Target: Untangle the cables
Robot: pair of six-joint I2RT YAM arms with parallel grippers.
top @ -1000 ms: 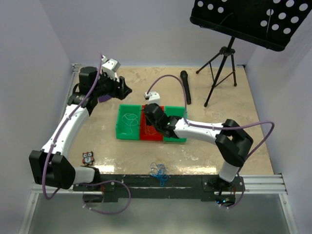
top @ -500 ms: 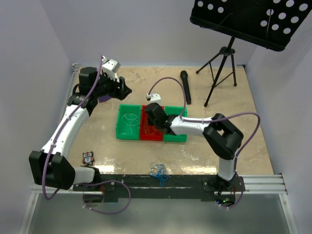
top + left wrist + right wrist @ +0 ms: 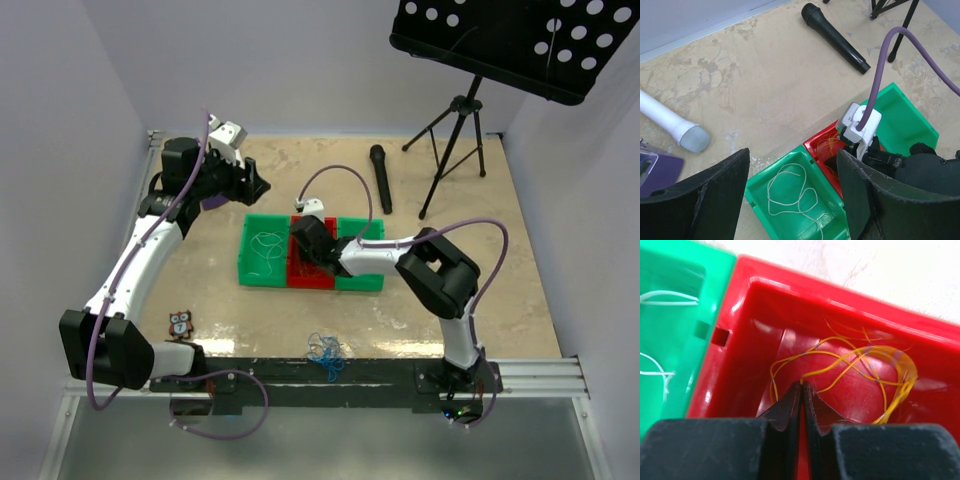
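No writing, number or brand can be read in any view. The small card (image 3: 180,323) lying at the near left of the table (image 3: 420,310) bears an owl-like picture. Any lettering on it is too small to make out.

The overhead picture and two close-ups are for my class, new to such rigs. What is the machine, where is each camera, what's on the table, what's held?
Two robot arms are bolted to a table. One camera looks down from above; one sits on each wrist. The left gripper is open, empty. The right gripper is shut inside the red bin, tips at the orange-yellow cable. A white cable lies in a green bin; blue cables and a microphone lie on the table.
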